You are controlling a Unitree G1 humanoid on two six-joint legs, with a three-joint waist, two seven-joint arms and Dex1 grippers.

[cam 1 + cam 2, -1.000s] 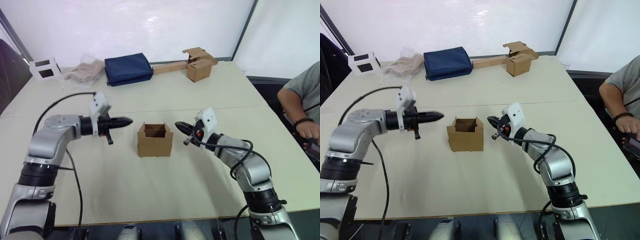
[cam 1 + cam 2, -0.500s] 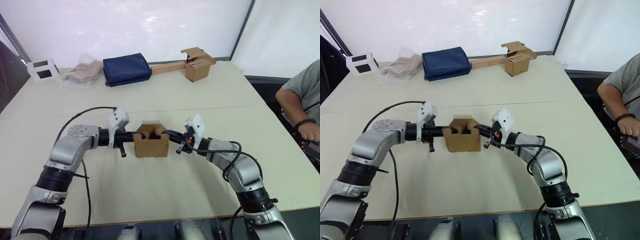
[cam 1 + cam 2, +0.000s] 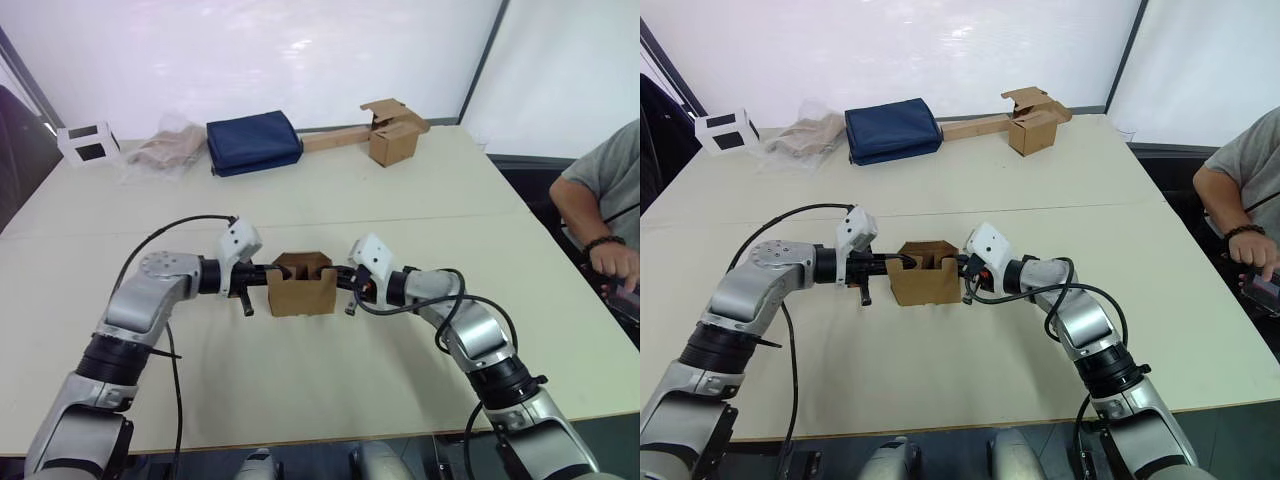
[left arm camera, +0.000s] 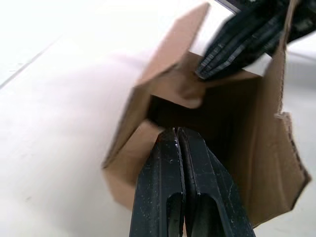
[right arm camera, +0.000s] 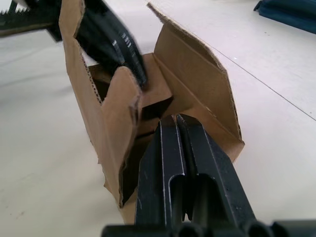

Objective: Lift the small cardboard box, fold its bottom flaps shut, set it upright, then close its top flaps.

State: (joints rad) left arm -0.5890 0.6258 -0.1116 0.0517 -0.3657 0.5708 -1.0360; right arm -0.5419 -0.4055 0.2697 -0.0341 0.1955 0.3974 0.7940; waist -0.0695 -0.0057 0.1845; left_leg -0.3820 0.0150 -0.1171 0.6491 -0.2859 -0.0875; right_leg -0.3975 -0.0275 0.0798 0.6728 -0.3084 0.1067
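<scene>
The small cardboard box (image 3: 301, 296) stands upright in the middle of the table, its open end facing up. Its top flaps (image 3: 303, 262) stand partly raised, with the side ones leaning inward. The bottom flaps are hidden under the box. My left gripper (image 3: 270, 274) is shut, its tips pushed over the box's left rim against a side flap (image 4: 170, 91). My right gripper (image 3: 339, 277) is shut too, its tips over the right rim and reaching into the opening (image 5: 163, 106). Nothing is held between either pair of fingers.
Along the table's far edge lie a navy blue bag (image 3: 254, 141), a crumpled plastic bag (image 3: 165, 148), a white box (image 3: 88, 143) and another cardboard box (image 3: 393, 135) with a long cardboard strip (image 3: 335, 138). A person's arm (image 3: 600, 215) rests at the right.
Both grippers came inward from either side of the box and now press at its top rim. The right one has pushed further in over the last half second.
</scene>
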